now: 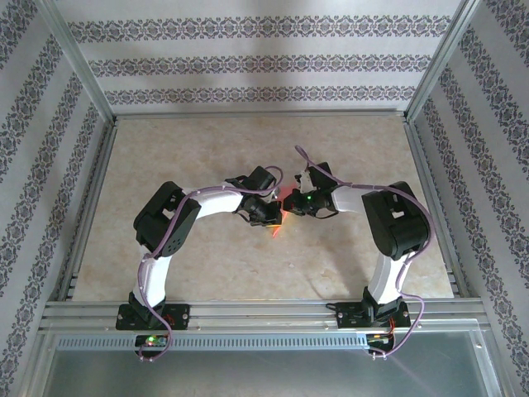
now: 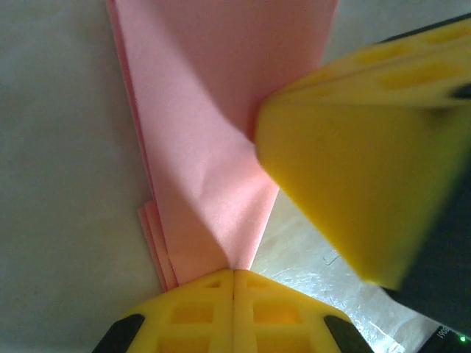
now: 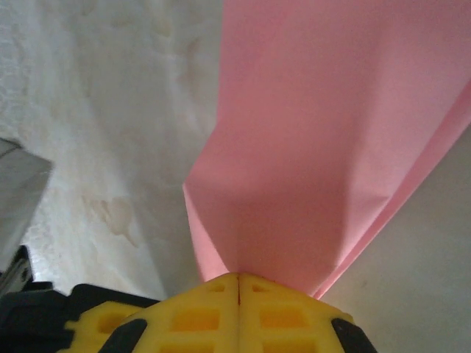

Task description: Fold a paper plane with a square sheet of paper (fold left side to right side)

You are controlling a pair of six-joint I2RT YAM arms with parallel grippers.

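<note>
The salmon-pink paper plane (image 2: 206,132) is a folded, layered piece that narrows to a point, and it is held between both arms at mid-table (image 1: 282,198). My left gripper (image 2: 234,271) is shut on its narrow tip, at the centre of the top view (image 1: 269,213). Facing it, my right gripper (image 3: 239,276) is shut on another edge of the same paper (image 3: 324,147), just right of the left one (image 1: 291,203). One yellow finger (image 2: 353,169) of the right gripper presses against the paper in the left wrist view. Most of the paper is hidden under the grippers from above.
The beige marble tabletop (image 1: 248,149) lies open around the two arms. Aluminium rails (image 1: 248,310) run along the near edge, and frame posts with patterned walls close in the sides and back.
</note>
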